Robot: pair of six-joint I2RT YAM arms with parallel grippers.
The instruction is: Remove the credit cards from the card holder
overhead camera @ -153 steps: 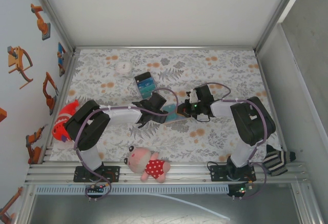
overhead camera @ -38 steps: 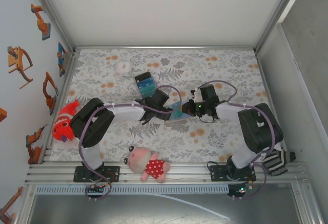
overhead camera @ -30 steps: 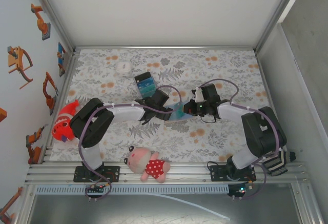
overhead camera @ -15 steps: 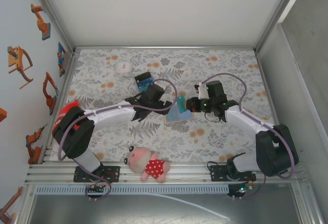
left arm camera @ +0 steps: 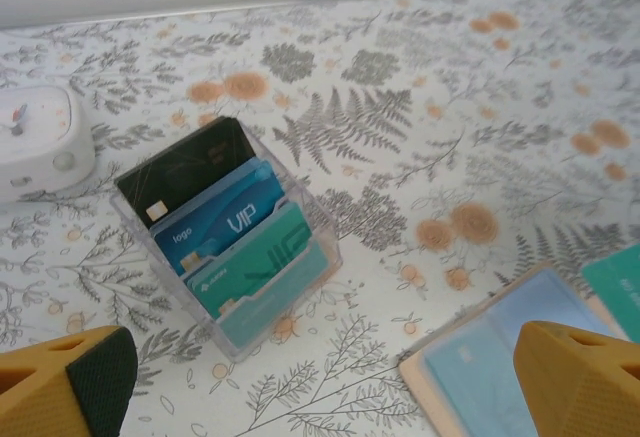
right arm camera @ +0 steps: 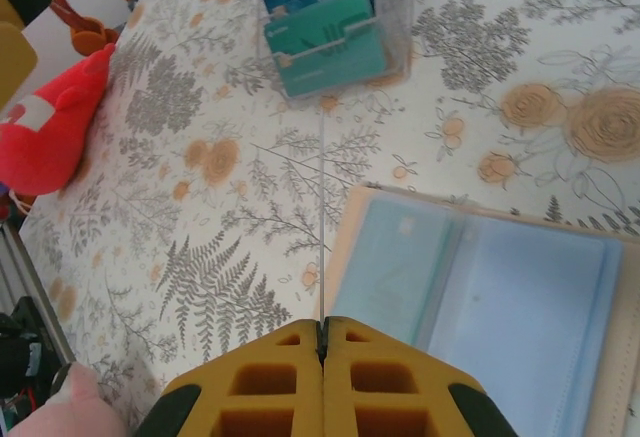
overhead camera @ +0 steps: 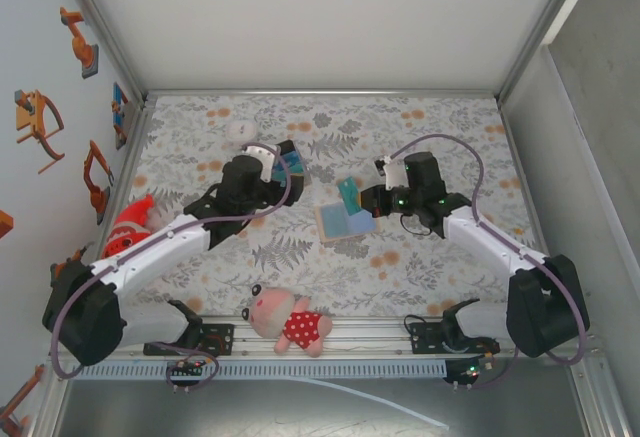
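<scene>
Two grips: your right fingers pinch a teal card just over the card holder, lying open on the floral bench; left fingers gape wide nearby; white walls around.

card holder open on table, card box behind-left

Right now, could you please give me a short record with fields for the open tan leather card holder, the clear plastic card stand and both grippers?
holder: tan leather folding card holder, lying open on the floral table cover, blue-grey inner faces up
held card: thin teal card, raised over the holder
right gripper: shut on the teal card
left gripper: open, empty, near the stand
stand: clear plastic card stand, upright, with stored cards in black, blue and teal
task state: one card out; a pale card seems to sit in a holder pocket
</scene>
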